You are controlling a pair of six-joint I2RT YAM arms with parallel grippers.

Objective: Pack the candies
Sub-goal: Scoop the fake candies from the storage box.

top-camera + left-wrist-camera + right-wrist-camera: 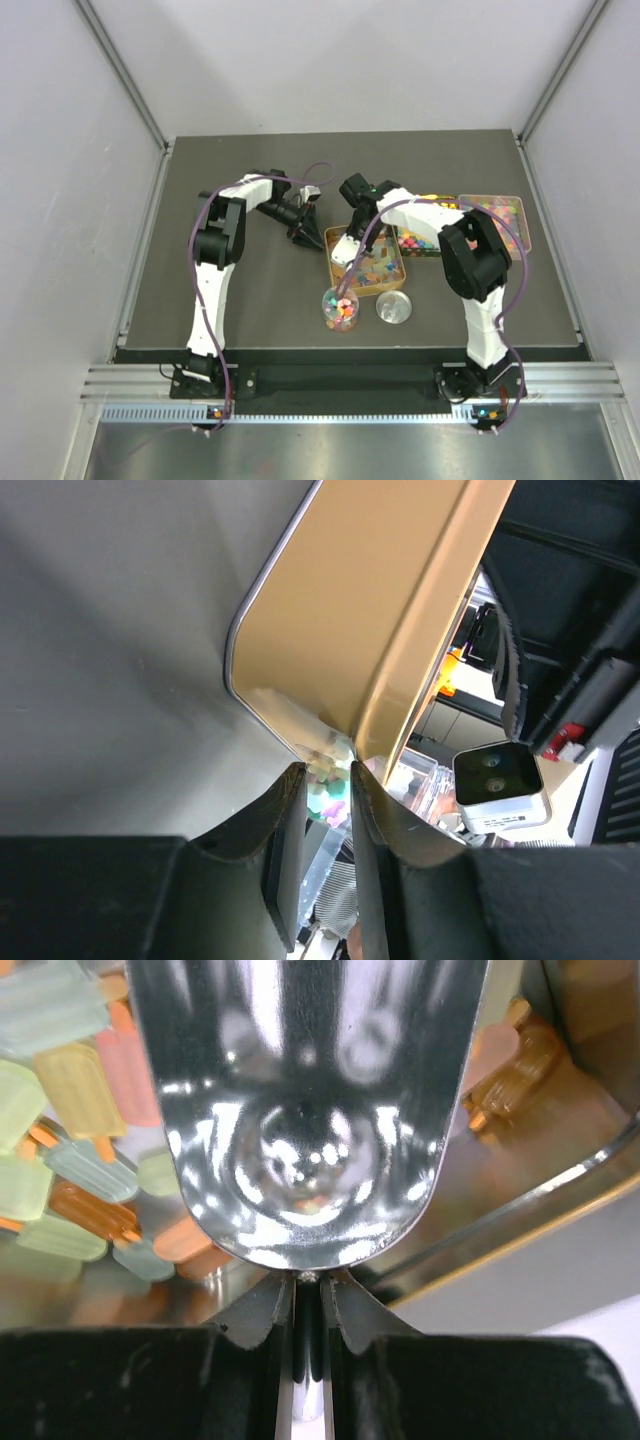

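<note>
The candies (372, 268) are pastel pieces in a gold tin (403, 266) at mid-table; close up they (70, 1090) look like tiny ice lollies in pink, orange, yellow and green. My right gripper (310, 1285) is shut on the handle of a shiny metal scoop (305, 1110), whose empty bowl hangs just above the candies inside the tin. My left gripper (327, 780) is part shut just outside the tin's (370, 610) left side. In the top view the left gripper (305, 235) and right gripper (345, 252) both meet at the tin's left side.
A small clear jar (340, 310) holding mixed candies stands just in front of the tin, with a round silver lid (394, 307) to its right. Two more trays of colourful candies (430, 238) (495, 215) lie at the back right, behind the right arm.
</note>
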